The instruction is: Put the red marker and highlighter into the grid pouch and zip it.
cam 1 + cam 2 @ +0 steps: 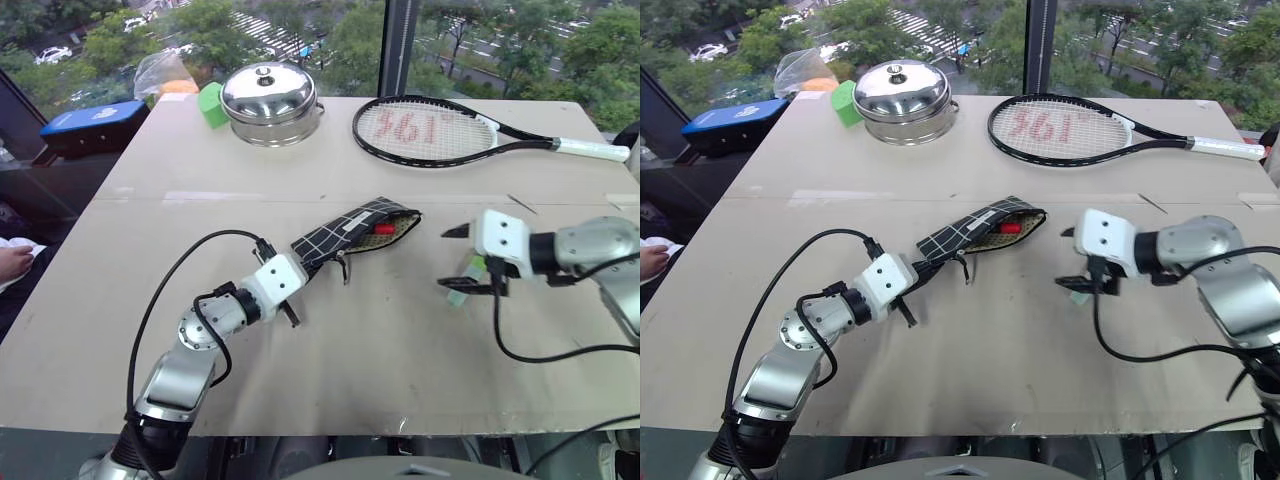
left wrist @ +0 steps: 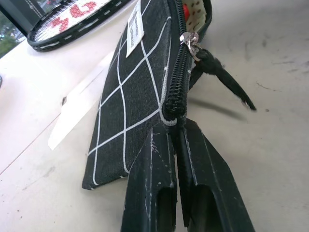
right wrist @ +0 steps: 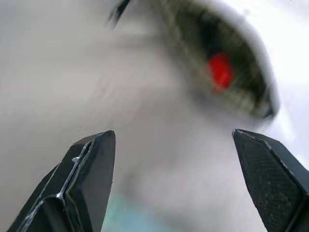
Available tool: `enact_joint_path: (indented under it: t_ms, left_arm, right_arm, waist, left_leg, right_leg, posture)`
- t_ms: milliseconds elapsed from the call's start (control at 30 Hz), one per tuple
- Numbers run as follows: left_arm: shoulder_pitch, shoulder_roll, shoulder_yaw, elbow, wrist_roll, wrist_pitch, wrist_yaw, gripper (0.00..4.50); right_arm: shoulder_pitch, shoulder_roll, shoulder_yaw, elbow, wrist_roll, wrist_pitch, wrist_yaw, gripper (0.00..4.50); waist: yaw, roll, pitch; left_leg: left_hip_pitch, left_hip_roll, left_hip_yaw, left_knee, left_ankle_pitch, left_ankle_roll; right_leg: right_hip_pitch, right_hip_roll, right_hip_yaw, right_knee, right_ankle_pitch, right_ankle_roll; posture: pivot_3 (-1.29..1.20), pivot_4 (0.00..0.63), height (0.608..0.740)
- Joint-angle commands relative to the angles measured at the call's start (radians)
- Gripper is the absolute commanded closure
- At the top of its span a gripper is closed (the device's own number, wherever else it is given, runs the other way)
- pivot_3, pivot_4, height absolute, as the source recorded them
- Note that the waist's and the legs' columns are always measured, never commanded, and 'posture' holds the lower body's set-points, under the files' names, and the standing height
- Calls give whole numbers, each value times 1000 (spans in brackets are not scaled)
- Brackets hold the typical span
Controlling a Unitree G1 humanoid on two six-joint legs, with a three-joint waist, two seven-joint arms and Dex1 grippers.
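The grid pouch [image 1: 345,235] lies near the table's middle, its mouth open toward the right. My left gripper [image 1: 298,262] is shut on the pouch's near end, pinching the zipper edge [image 2: 174,104]. The red marker [image 1: 384,229] sits inside the open mouth with only its red end showing. To the right of the pouch, the highlighter [image 1: 463,292] lies on the table, pale mint with a green cap. My right gripper [image 1: 450,258] hangs open just over it, pointing toward the pouch mouth [image 3: 220,70], with nothing between its fingers.
At the back of the table stand a steel pot with a lid [image 1: 270,100], a green block [image 1: 210,103] and a tennis racket [image 1: 430,130]. A blue object [image 1: 95,120] sits off the back left corner. A person's hand [image 1: 12,262] shows at the left edge.
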Motion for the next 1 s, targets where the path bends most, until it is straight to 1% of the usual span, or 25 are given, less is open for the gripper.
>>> enact_joint_path:
  t_ms: [33, 100, 200, 300, 367, 467, 500, 533, 600, 633, 667, 733, 767, 833, 867, 933, 1000]
  left_arm:
    - [-11, 10, 15, -15, -18, -27, -9, 4500]
    - [-7, 12, 15, -24, -20, -25, -9, 4500]
    - [7, 18, 19, -44, -20, -20, -9, 4500]
    - [25, 22, 21, -65, -17, -17, -6, 4500]
    - [34, 23, 23, -78, -14, -14, -3, 4500]
    - [47, 22, 24, -99, -11, -6, 2, 4500]
    - [53, 21, 25, -107, -10, -2, 4, 4500]
    - [59, 20, 26, -115, -8, 1, 8, 4500]
    - [66, 18, 27, -125, -7, 8, 15, 4500]
    - [69, 17, 27, -128, -7, 10, 18, 4500]
    - [71, 16, 26, -131, -7, 13, 20, 4500]
    - [75, 14, 26, -135, -9, 17, 24, 4500]
    - [73, 11, 25, -133, -10, 21, 26, 4500]
    - [62, 4, 19, -127, -13, 29, 28, 4500]
    - [57, 1, 16, -124, -14, 31, 28, 4500]
    - [46, -2, 6, -120, -16, 32, 22, 4500]
    - [35, -3, -4, -117, -17, 30, 15, 4500]
  right_arm:
    - [-28, -49, 43, 151, -114, -272, 91, 592]
    - [-86, -28, 98, 293, -195, -427, 106, 592]
    - [-215, 43, 193, 521, -306, -631, 128, 592]
    - [-315, 112, 261, 701, -363, -756, 164, 592]
    - [-369, 152, 300, 812, -387, -814, 203, 592]
    - [-418, 194, 326, 920, -396, -856, 254, 1366]
    - [-427, 201, 327, 932, -384, -841, 285, 1753]
    - [-430, 208, 316, 930, -358, -814, 313, 2299]
    - [-418, 214, 276, 885, -289, -724, 357, 3217]
    - [-407, 213, 255, 849, -260, -680, 364, 3535]
    - [-387, 208, 227, 792, -230, -609, 353, 3755]
    - [-342, 202, 174, 667, -187, -468, 307, 3755]
    - [-310, 206, 137, 570, -163, -361, 260, 3755]
    - [-239, 237, 67, 340, -143, -135, 123, 3755]
    - [-211, 261, 48, 246, -151, -34, 52, 3755]
    - [-188, 306, 43, 119, -180, 136, -52, 3755]
    - [-192, 341, 60, 43, -204, 266, -122, 3755]
  waist:
    - [-3, 0, 0]
    - [-7, 0, 0]
    - [-14, 0, 1]
    - [-17, -1, 2]
    - [-18, -2, 1]
    - [-21, -6, 0]
    - [-22, -8, 0]
    - [-22, -7, 0]
    - [-21, -7, 1]
    - [-20, -6, 2]
    - [-19, -5, 3]
    - [-15, -3, 4]
    - [-13, -3, 4]
    - [-10, -1, 4]
    - [-10, -1, 3]
    - [-12, -1, 3]
    - [-12, -1, 3]
  left_leg:
    - [0, 0, 0, 0, 0, 0]
    - [1, 0, 1, 1, 0, 0]
    - [1, 0, 3, 1, 0, 0]
    - [1, 0, 4, 1, 1, -1]
    - [2, 0, 4, 1, 3, -5]
    - [3, 1, 4, 1, 3, -5]
    - [4, 2, 5, 1, 3, -4]
    - [7, 2, 6, 1, 1, -1]
    - [11, 3, 8, 1, 0, 0]
    - [13, 3, 8, 1, 0, 0]
    - [14, 3, 8, 1, 0, 0]
    - [13, 4, 6, 0, 0, -1]
    - [13, 4, 6, -1, 0, -1]
    - [10, 4, 5, -2, 0, -2]
    - [8, 5, 4, -3, 3, -6]
    - [1, 5, 3, -3, 4, -8]
    - [1, 4, 3, -3, 4, -8]
  right_leg:
    - [0, 0, 1, 0, 0, 0]
    - [0, 1, 1, 0, 0, 0]
    - [0, 2, 3, 1, 0, 0]
    - [-1, 4, 5, 2, 0, 0]
    - [0, 4, 5, 2, 2, 4]
    - [1, 4, 6, 1, 2, 3]
    - [2, 4, 6, 1, 1, 1]
    - [4, 3, 7, 1, 0, 0]
    - [7, 2, 9, 1, 0, -1]
    - [8, 1, 9, 2, 1, -1]
    - [9, 0, 9, 2, 1, -2]
    - [8, -5, 9, 2, 1, -3]
    - [8, -5, 9, 2, 1, -3]
    - [4, -7, 9, 3, 2, -3]
    - [3, -7, 8, 3, 2, -3]
    - [-3, -7, 7, 3, 2, -3]
    - [-3, -7, 7, 3, 2, -3]
  posture:
    - [0, 150, 740]
    - [0, 150, 740]
    - [0, 150, 740]
    - [0, 150, 740]
    - [0, 150, 740]
    - [0, 150, 740]
    - [0, 150, 740]
    - [0, 150, 740]
    - [0, 150, 740]
    - [0, 150, 740]
    - [0, 150, 740]
    - [0, 150, 740]
    - [0, 150, 740]
    - [0, 150, 740]
    - [0, 150, 740]
    - [0, 150, 740]
    - [0, 150, 740]
